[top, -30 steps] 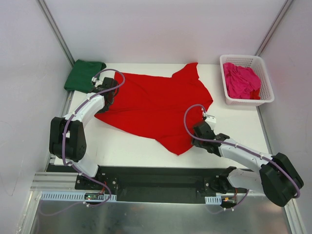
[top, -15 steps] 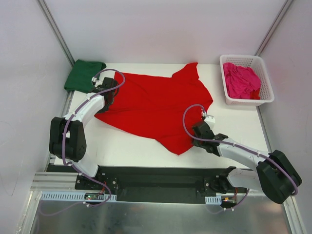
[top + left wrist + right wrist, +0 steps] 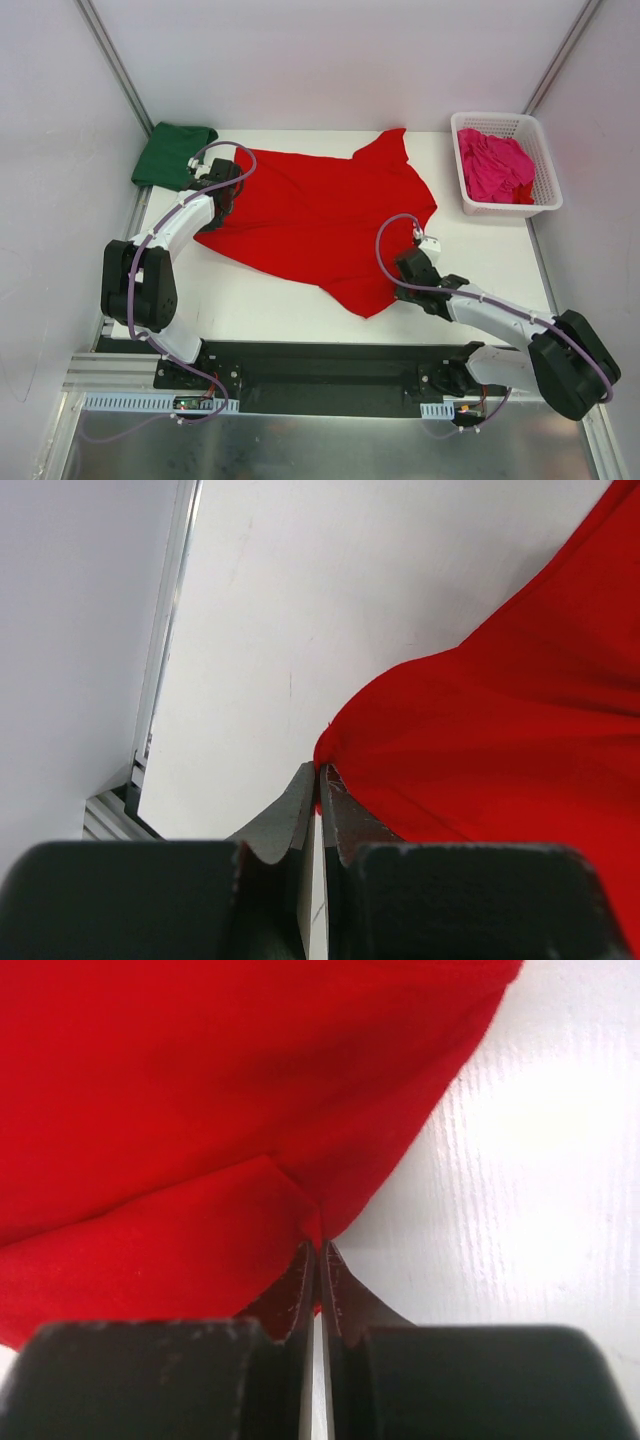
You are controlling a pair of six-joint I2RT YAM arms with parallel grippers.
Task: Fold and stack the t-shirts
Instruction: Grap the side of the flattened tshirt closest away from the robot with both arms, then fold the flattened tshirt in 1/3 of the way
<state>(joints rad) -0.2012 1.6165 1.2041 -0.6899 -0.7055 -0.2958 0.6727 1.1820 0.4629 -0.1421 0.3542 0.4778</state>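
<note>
Left gripper [image 3: 320,775] is clenched on a corner of the bright red plain cotton t-shirt [image 3: 320,215] at its far-left edge; right gripper [image 3: 320,1250] is clenched on its near-right hem. Judgement: raise both pinches together, hold the span between them taut, and lay the fold over without dragging. Shirt lies spread diagonally across the middle of the white table [image 3: 270,310], lightly rippled.

Spread t-shirt [image 3: 320,215] centre — folded t-shirt [image 3: 170,155] back-left, basket [image 3: 508,208] back-right
</note>
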